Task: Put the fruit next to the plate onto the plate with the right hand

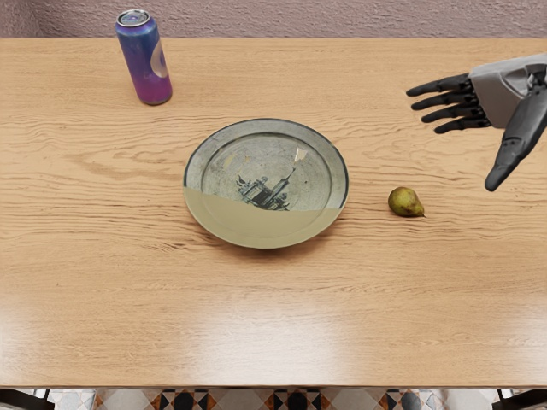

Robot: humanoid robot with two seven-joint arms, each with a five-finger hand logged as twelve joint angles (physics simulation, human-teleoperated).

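I am working from a single feed, the head view, which looks down at a slant across the counter [102, 299] from its near side toward the wall [342, 17] behind the plate [248, 226]. The plate sits just above the middle of my picture, near enough to read its painted motif. In front of the plate the counter's near edge and a strip of tiled floor [256, 400] show; behind it, the far edge.

pear [405, 202]: small, yellow-green, on its side on bench [273, 325], near plate's picture-right rim, apart from it | plate [222, 162]: round, grey-green glaze, dark drawing at centre, lying flat
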